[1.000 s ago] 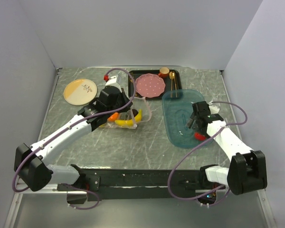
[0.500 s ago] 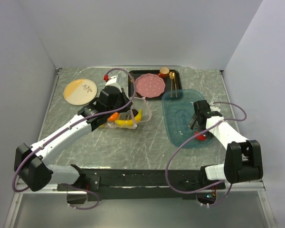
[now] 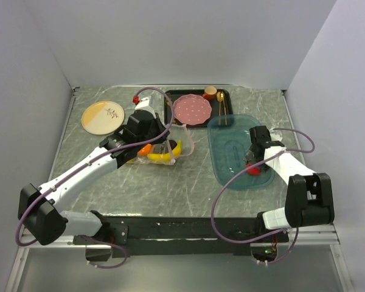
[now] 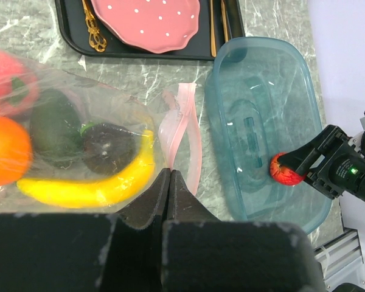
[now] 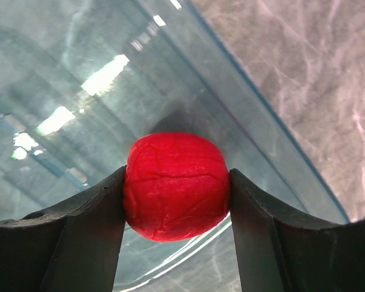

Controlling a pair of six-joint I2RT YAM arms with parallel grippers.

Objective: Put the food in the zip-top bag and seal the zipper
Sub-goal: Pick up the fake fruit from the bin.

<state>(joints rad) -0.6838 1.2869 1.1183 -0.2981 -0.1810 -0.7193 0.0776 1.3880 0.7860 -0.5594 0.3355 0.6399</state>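
Note:
The zip-top bag (image 3: 161, 153) lies at mid table with a yellow banana (image 4: 91, 190), an orange (image 4: 6, 152), a pink-red fruit (image 4: 6, 85) and dark fruits (image 4: 106, 146) inside. Its pale pink zipper (image 4: 185, 131) curls open at the mouth and also shows in the top view (image 3: 187, 139). My left gripper (image 4: 168, 175) is shut, held empty above the bag. My right gripper (image 5: 176, 182) is shut on a red toy fruit (image 5: 175, 185) and holds it over the blue tray's near end (image 3: 253, 170).
The translucent blue oval tray (image 3: 231, 131) lies right of the bag. A black tray at the back holds a pink dotted plate (image 3: 191, 109), gold cutlery (image 3: 221, 106) and an orange cup (image 3: 210, 92). A beige plate (image 3: 103, 117) sits at the far left.
My right gripper has shifted slightly down and to the left over the blue tray with the red fruit in it, and the arm has folded in. The left arm has not moved.

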